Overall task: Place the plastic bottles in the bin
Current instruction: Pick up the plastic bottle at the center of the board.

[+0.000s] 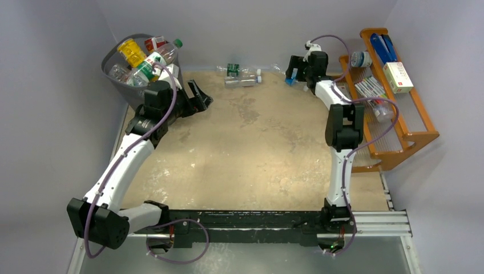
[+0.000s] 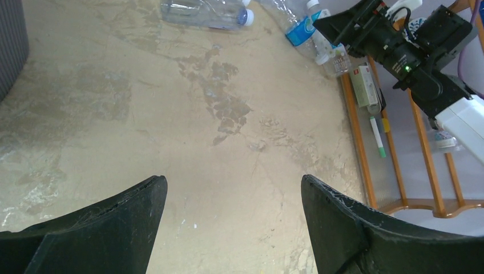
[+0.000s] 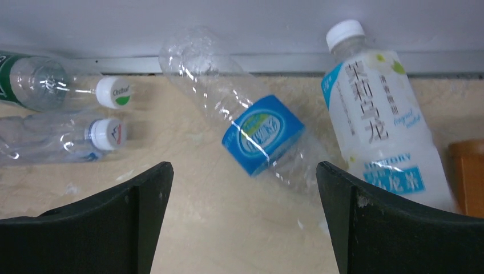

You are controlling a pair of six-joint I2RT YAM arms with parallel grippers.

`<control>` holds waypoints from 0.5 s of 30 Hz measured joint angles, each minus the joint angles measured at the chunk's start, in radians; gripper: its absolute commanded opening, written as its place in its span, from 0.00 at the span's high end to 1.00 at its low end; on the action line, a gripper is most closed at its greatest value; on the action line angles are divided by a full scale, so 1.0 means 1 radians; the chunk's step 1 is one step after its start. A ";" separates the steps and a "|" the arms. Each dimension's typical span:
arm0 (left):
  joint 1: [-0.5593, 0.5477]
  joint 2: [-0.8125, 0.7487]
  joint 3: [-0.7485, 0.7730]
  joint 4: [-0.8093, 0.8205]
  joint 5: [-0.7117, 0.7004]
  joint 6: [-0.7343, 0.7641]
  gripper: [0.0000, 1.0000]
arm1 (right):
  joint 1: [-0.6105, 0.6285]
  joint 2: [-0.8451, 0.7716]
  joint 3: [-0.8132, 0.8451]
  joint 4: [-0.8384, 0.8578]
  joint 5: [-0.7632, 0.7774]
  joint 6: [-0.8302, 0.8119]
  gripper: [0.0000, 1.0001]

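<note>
Right tool (image 3: 242,228) and left tool (image 2: 234,228) both released; blue-labelled bottle (image 3: 261,141) lies mid-frame above the right tool's gap, lower end indistinct.

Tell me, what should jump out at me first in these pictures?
The dark grey bin in the far left corner, heaped with colourful plastic bottles, catches the eye first. A few more bottles lie along the far wall, and the right arm's open tool hovers just before a clear blue-labelled bottle there. An orange wooden rack stands at the right edge.
</note>
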 measured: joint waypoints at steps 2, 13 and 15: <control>-0.006 0.017 -0.004 0.008 0.000 0.004 0.13 | -0.001 0.049 0.056 0.001 -0.017 -0.019 0.03; -0.018 0.091 -0.005 0.046 0.000 0.023 0.13 | -0.001 0.173 0.195 0.010 -0.095 -0.060 0.04; -0.021 0.095 -0.005 0.048 0.000 0.023 0.13 | -0.001 0.182 0.194 0.011 -0.094 -0.064 0.05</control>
